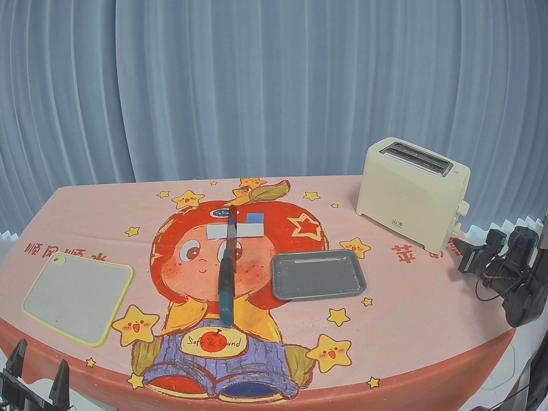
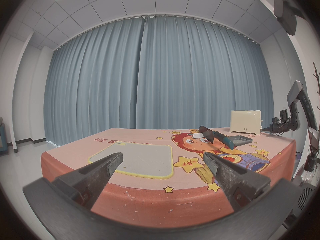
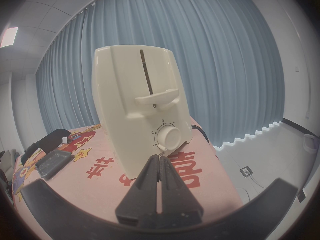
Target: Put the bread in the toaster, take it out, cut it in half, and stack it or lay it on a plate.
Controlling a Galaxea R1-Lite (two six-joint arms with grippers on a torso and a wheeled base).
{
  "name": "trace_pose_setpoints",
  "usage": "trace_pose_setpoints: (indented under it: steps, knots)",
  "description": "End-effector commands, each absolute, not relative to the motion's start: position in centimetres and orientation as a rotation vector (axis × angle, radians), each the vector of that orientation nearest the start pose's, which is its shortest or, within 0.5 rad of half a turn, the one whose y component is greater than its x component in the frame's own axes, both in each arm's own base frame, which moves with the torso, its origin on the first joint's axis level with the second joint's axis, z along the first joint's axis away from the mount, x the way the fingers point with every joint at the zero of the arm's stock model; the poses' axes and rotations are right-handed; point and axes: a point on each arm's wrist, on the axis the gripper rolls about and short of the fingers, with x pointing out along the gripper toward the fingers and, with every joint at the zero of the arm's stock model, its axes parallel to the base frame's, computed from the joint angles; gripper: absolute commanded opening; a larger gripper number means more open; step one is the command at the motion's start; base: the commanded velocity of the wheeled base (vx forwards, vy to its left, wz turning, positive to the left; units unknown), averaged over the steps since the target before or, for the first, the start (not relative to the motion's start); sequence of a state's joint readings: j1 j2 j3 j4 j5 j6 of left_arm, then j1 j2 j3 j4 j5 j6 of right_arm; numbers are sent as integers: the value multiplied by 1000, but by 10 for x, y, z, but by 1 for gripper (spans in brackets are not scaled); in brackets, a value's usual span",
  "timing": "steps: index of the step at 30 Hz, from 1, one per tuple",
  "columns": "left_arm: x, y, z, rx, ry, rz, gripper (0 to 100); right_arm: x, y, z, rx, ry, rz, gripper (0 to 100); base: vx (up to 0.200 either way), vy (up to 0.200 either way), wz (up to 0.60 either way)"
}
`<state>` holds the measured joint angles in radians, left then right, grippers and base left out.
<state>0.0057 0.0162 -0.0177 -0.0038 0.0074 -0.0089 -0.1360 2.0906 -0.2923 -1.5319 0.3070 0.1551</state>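
The cream toaster [image 1: 412,194] stands at the table's back right, its two top slots [image 1: 416,158] showing only metal. In the right wrist view its lever [image 3: 156,98] sits low in the end slot above a round dial [image 3: 168,136]. My right gripper [image 3: 159,160] is shut and empty, just short of the toaster's lever end [image 1: 460,246]. A knife [image 1: 228,269] with a blue handle lies mid-table, next to the grey tray plate [image 1: 297,287]. My left gripper [image 2: 162,159] hangs open off the table's front left corner [image 1: 39,367], with nothing between its fingers.
A grey cutting board [image 1: 77,295] with a yellow rim lies at the front left. A white strip with a blue patch [image 1: 245,229] lies under the knife blade. A blue curtain hangs behind the table. The toaster's cord [image 3: 200,130] runs off the table's right side.
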Motion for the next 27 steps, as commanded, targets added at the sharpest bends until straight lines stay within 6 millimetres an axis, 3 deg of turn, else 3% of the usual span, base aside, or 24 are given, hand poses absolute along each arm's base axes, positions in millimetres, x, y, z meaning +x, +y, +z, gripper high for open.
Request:
trace_pose_setpoints:
  steps: [1,16,27]
  knots:
    - [-23,0,76,-9,-5,14,100,282,-34,44,214,274,141,0,0,0,0]
    - [-23,0,76,-9,-5,14,100,281,-34,41,214,280,142,0,0,0,0]
    - [-23,0,76,-9,-5,14,100,279,-23,57,207,231,185,0,0,0,0]
